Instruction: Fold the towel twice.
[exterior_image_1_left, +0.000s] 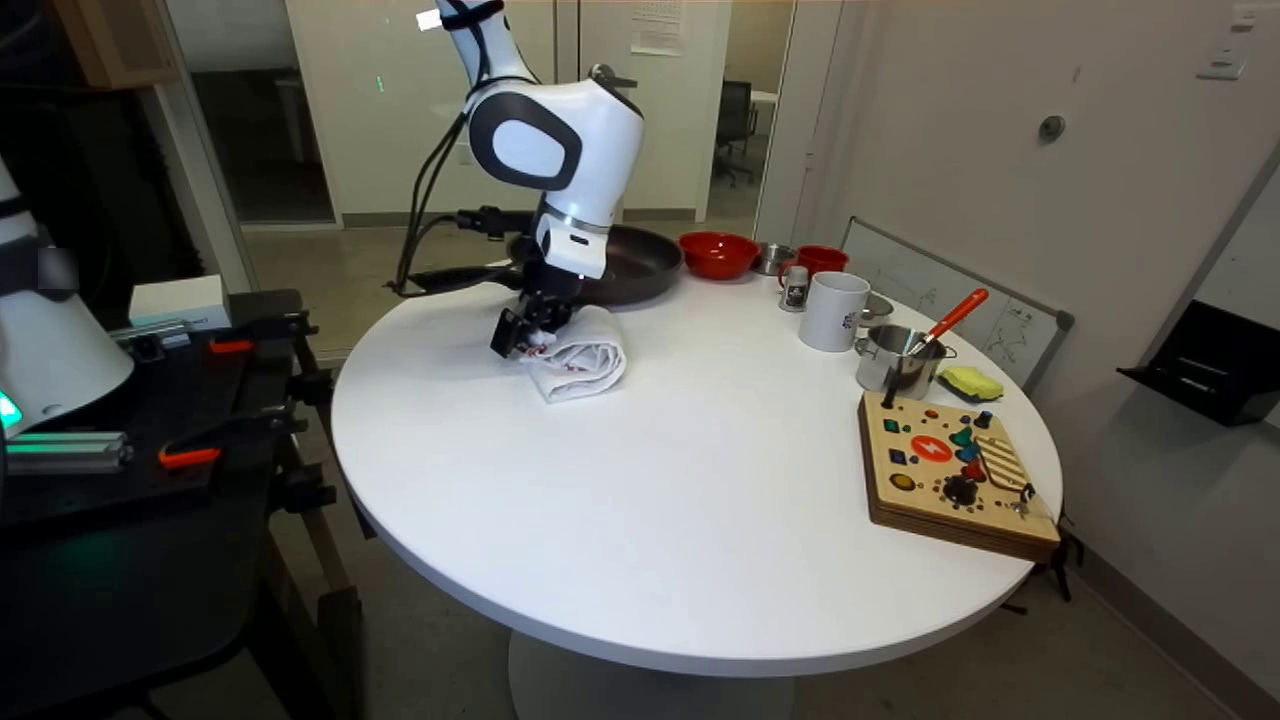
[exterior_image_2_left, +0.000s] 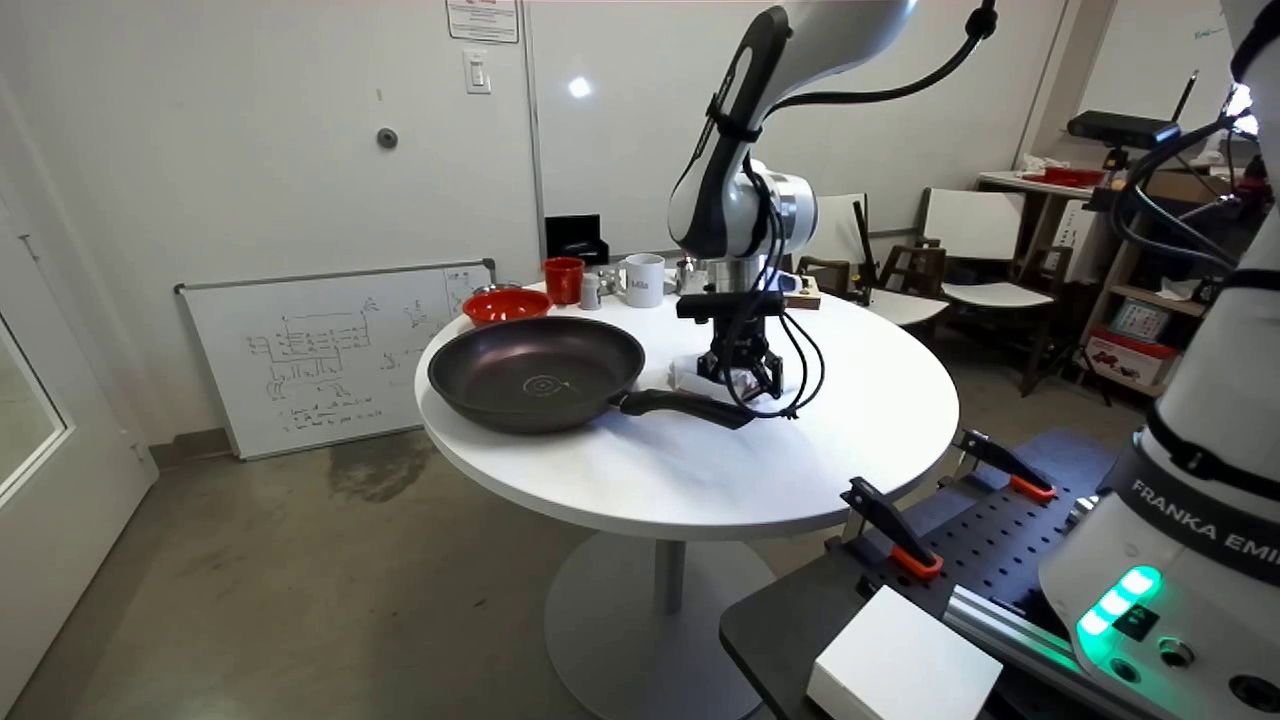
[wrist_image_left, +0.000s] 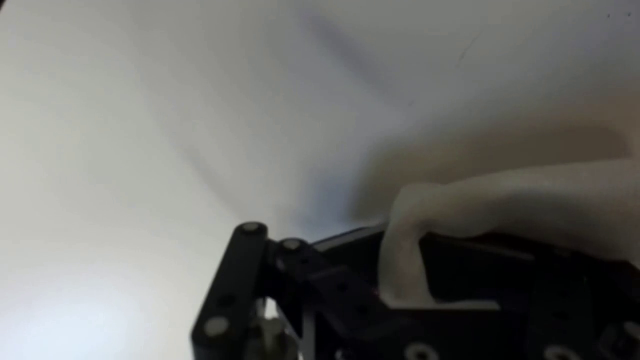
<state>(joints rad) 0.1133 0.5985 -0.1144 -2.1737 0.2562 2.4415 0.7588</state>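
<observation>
On the table (exterior_image_1_left: 690, 480), towel (exterior_image_1_left: 596, 352) partly hidden by dim fingers (wrist_image_left: 470, 275) pinched onto it

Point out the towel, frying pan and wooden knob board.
Towel (exterior_image_1_left: 590, 355): in an exterior view, middle of the folded bundle.
Frying pan (exterior_image_2_left: 540, 372): in an exterior view, inner base.
Wooden knob board (exterior_image_1_left: 927, 474): in an exterior view, bare wood on the top face.

The arm (exterior_image_1_left: 610, 130) is gleaming smooth white, with dark grey trim (exterior_image_1_left: 530, 106) forming a rounded loop. Black straps (exterior_image_1_left: 472, 15) are wrapping it; black cables (exterior_image_2_left: 855, 98) are trailing alongside. The pincer (wrist_image_left: 406, 265) is showing matte black, pale round screws (wrist_image_left: 216, 326) dotting it. On the white base (exterior_image_2_left: 1215, 605), a dark band (exterior_image_2_left: 1200, 538) is bearing partly cut-off lettering (exterior_image_2_left: 1200, 518), "FRANKA EMI", and a light strip (exterior_image_2_left: 1118, 602) is glowing green.
</observation>
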